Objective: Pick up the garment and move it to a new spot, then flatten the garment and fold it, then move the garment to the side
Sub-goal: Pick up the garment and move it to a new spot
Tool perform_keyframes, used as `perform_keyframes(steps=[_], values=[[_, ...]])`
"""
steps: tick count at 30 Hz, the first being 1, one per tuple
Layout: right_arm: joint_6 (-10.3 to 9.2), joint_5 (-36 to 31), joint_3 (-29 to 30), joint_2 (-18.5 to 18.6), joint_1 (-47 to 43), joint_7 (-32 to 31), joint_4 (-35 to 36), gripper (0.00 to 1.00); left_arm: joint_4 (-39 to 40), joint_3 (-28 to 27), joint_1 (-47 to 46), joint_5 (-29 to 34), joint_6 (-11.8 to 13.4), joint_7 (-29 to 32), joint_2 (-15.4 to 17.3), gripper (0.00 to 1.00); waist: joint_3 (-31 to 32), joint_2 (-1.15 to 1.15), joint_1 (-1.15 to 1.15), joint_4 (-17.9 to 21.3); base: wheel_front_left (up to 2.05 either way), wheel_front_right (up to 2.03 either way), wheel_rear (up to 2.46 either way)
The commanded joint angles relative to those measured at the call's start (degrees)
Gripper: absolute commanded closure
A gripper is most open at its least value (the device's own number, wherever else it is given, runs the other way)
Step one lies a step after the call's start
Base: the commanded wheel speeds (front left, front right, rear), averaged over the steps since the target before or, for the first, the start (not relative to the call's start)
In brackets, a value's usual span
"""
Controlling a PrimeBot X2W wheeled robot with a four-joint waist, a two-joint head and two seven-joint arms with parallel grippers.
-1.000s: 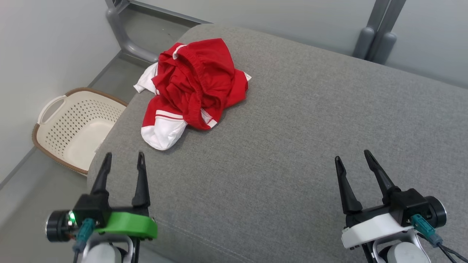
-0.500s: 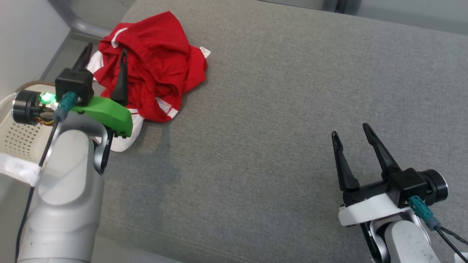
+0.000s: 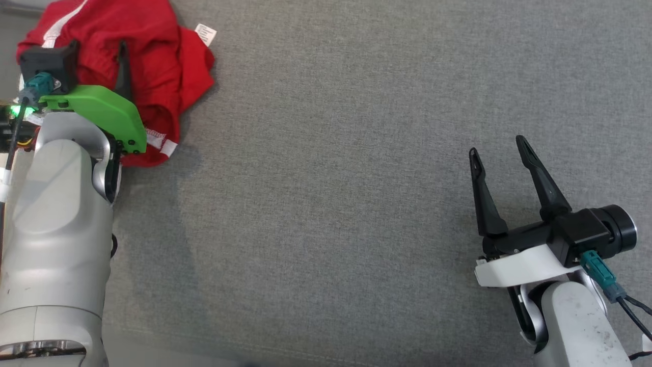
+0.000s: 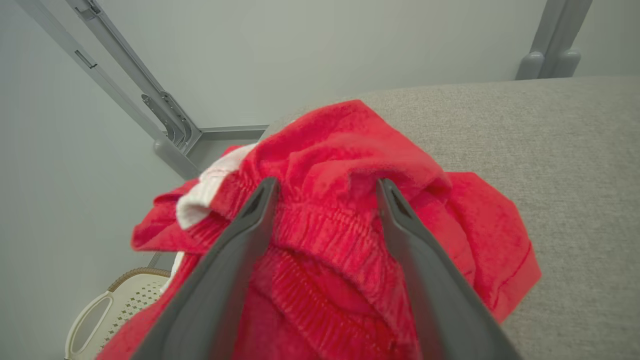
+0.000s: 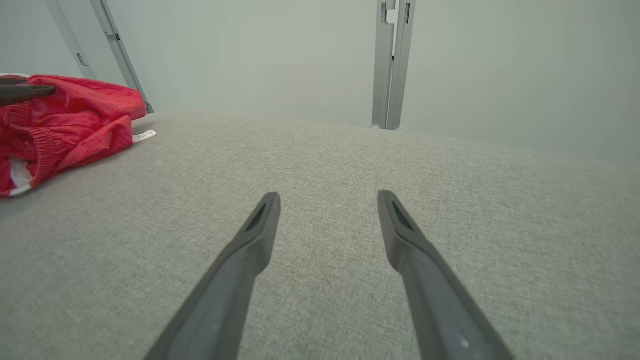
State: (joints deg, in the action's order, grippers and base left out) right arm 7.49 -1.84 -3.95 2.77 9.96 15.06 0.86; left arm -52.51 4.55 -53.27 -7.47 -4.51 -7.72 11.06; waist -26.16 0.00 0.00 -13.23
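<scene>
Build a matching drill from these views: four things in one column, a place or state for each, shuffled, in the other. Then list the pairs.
1. garment
2. left gripper
3. right gripper
4. basket

A. jaws open over bare cushion
B. pale, perforated, off the cushion
C. crumpled red heap on the cushion
D. jaws open around a red fold

Pairs: 1-C, 2-D, 3-A, 4-B

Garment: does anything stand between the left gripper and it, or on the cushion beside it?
Nothing visible does. The left gripper, open, straddles a bunched part of the red garment, and the grey cushion toward the right gripper shows no object.
</scene>
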Motion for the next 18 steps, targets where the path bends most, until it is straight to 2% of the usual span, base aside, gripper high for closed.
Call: perform_keyframes(steps=[1,5,6,7,9,10,11,12,18], values=[[0.01,-0.5,0.0,0.2,0.9,0.2,0.2,0.00,-1.1,-0.2,-1.1,-0.5,0.5,-0.5,0.2,0.00,-2.7,0.00,0.00,2.0,0.00,0.00,0.00],[0.01,-0.1,-0.5,0.2,1.5,0.2,-0.2,0.00,-4.3,-0.2,-1.9,-0.7,1.6,-0.9,0.3,0.00,-2.8,0.00,0.00,2.0,0.00,0.00,0.00],[0.01,0.0,-0.6,0.2,1.6,0.2,-0.3,0.00,-5.2,0.0,-2.0,-0.4,1.8,-0.9,0.4,0.05,-2.8,0.00,0.00,2.0,0.00,0.00,0.00],[0.01,0.1,-0.6,0.2,1.7,0.2,-0.3,0.00,-5.8,0.4,-2.1,0.2,2.2,-0.8,0.6,0.15,-2.7,0.00,0.00,2.0,0.00,0.00,0.00],[0.01,0.2,-0.8,0.2,1.8,0.2,-0.4,0.00,-7.3,1.5,-2.2,1.3,2.8,-0.3,1.2,0.53,-2.5,0.00,0.00,1.9,0.00,0.00,0.00],[0.01,0.3,-0.9,0.2,1.8,0.2,-0.4,0.00,-8.2,2.2,-2.3,2.0,3.1,0.2,1.6,0.66,-2.4,0.00,0.00,1.9,0.00,0.00,0.00],[0.01,0.3,-1.0,0.2,1.8,0.2,-0.5,0.00,-8.9,2.6,-2.4,2.5,3.3,0.4,1.8,0.73,-2.4,0.00,0.00,1.9,0.00,0.00,0.00],[0.01,0.4,-1.1,0.2,1.9,0.2,-0.5,0.00,-9.5,3.0,-2.5,2.9,3.5,0.6,2.1,1.00,-2.4,0.00,0.00,1.9,0.00,0.00,0.00],[0.01,1.2,-1.4,0.2,2.1,0.2,-0.8,0.00,-9.6,3.2,-3.6,1.9,3.1,-3.0,2.6,1.00,-1.9,0.00,0.00,2.1,0.00,0.00,0.00]])
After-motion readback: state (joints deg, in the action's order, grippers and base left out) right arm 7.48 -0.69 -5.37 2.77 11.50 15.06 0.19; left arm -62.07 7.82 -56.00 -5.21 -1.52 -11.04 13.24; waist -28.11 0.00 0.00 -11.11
